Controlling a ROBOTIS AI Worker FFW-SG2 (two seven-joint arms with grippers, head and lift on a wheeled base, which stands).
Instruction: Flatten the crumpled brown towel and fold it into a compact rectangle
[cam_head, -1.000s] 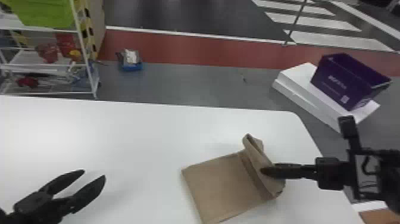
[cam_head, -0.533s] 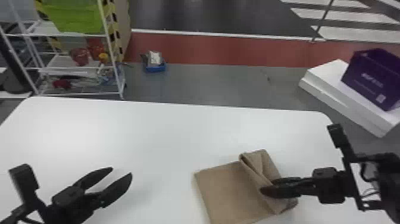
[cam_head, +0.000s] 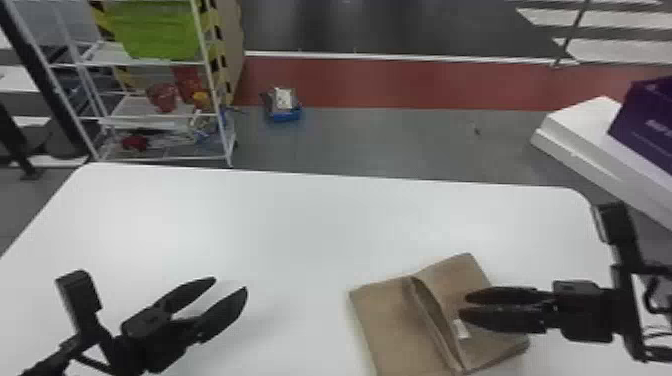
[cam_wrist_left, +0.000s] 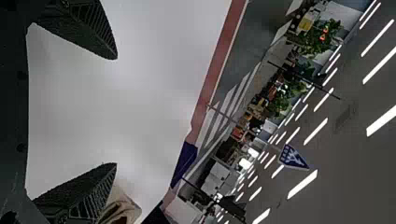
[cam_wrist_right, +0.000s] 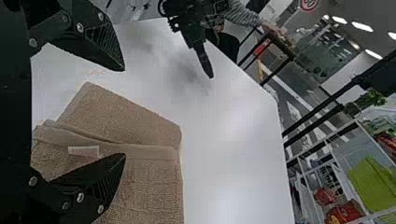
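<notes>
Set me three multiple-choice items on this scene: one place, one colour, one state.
1. Where is the left pincer relative to the towel?
A under it
B to its left
C to its right

2. What colour is the box beyond the table?
A yellow
B orange
C purple

3. How is the right pincer?
A open
B shut, empty
C shut on the towel

1 B: head view shows tabletop between them.
2 C: its visible sides are purple.
3 A: right wrist view shows its fingertips wide apart.

1 towel (cam_head: 387, 322), 2 grippers (cam_head: 230, 284), 1 purple box (cam_head: 645, 122)
</notes>
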